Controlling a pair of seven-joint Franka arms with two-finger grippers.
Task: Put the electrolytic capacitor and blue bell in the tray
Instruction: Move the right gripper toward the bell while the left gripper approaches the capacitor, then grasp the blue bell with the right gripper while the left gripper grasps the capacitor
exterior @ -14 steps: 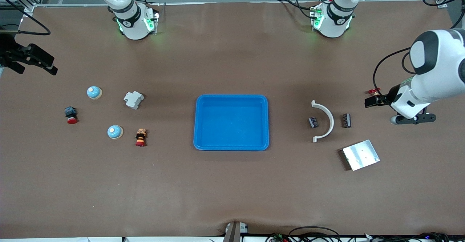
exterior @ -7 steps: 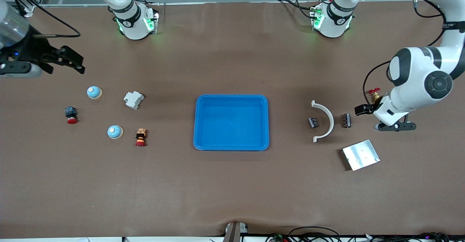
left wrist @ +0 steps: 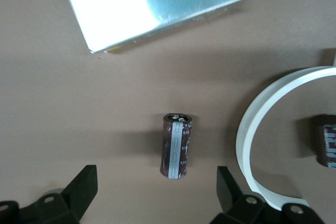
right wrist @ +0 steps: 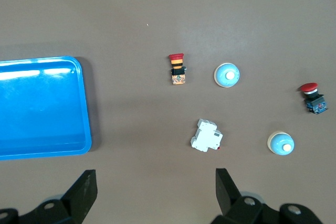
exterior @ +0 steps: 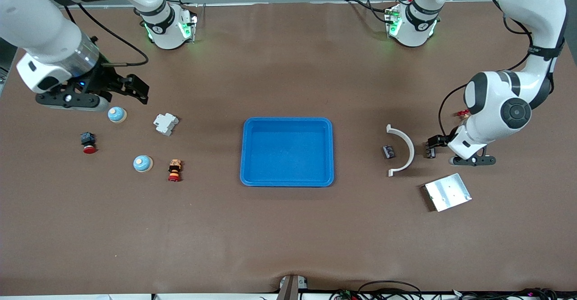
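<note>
Capacitors are being observed at the left arm's end of the table: one electrolytic capacitor (left wrist: 176,145) is lying on its side directly under the left gripper (exterior: 432,147), whose fingers are being held wide apart with nothing gripped, and a second capacitor (exterior: 388,151) is lying inside the curve of a white arc piece (exterior: 405,148). A silver plate (exterior: 447,192) is lying nearer the front camera. The blue tray (exterior: 249,156) is being kept at the table's middle, with nothing in it. At the right arm's end, two blue bells (exterior: 116,114) (exterior: 142,163) are standing apart from each other, well away from the tray. The right gripper (exterior: 135,89) is being held spread and unloaded over the table just beside the farther bell. A white breaker (exterior: 165,123) and two red-capped buttons (exterior: 174,170) (exterior: 88,142) are lying nearby.
</note>
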